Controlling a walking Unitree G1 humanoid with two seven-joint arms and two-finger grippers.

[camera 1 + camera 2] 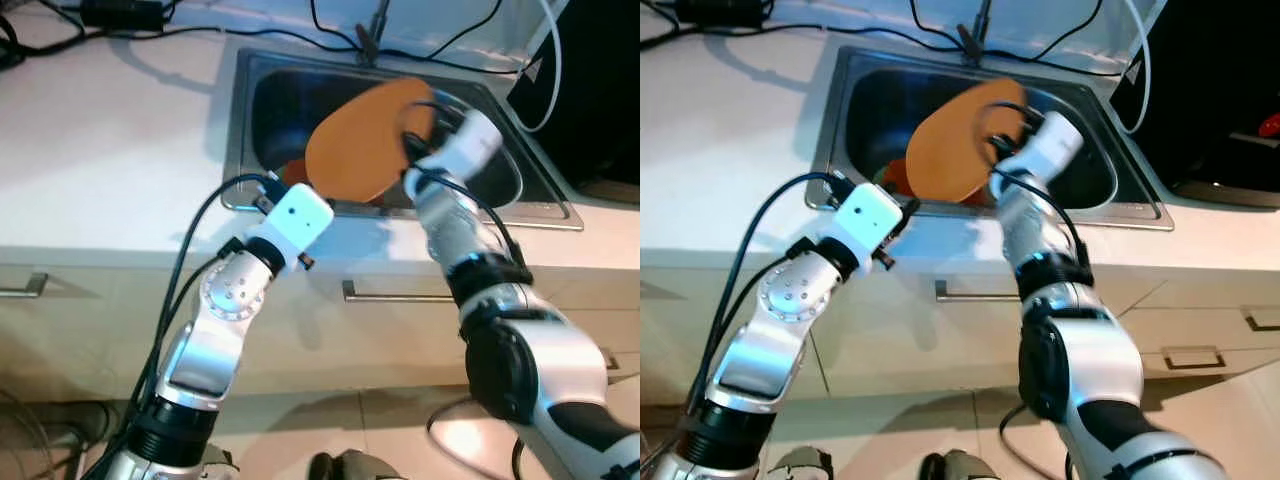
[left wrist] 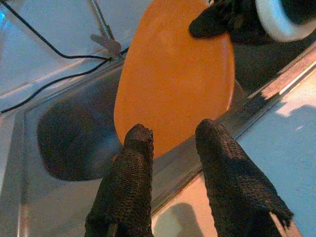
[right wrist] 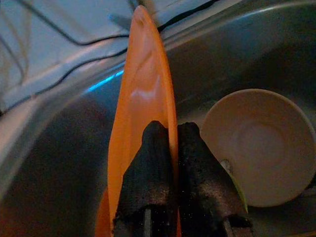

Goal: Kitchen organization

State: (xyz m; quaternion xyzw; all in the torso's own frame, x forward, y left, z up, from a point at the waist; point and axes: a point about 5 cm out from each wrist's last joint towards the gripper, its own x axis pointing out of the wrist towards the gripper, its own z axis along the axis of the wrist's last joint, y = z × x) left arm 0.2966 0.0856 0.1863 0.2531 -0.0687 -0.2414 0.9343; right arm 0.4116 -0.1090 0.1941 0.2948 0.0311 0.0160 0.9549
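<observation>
An orange plate (image 1: pixel 362 140) is held tilted above the steel sink (image 1: pixel 258 95). My right gripper (image 3: pixel 168 136) is shut on the plate's rim (image 3: pixel 148 94), one finger on each face. My left gripper (image 2: pixel 173 136) is open at the sink's front edge, just short of the plate's lower edge (image 2: pixel 170 98) and apart from it. A cream bowl (image 3: pixel 259 145) lies in the sink below the right gripper. Something red-orange (image 1: pixel 293 170) rests on the sink floor, mostly hidden by the plate.
White countertop (image 1: pixel 110 150) spreads to the left of the sink. Black cables (image 1: pixel 330 35) and a faucet base (image 2: pixel 111 44) run along the back wall. Drawer fronts with metal handles (image 1: pixel 385 292) are under the counter. A dark appliance (image 1: pixel 1220 100) stands at the right.
</observation>
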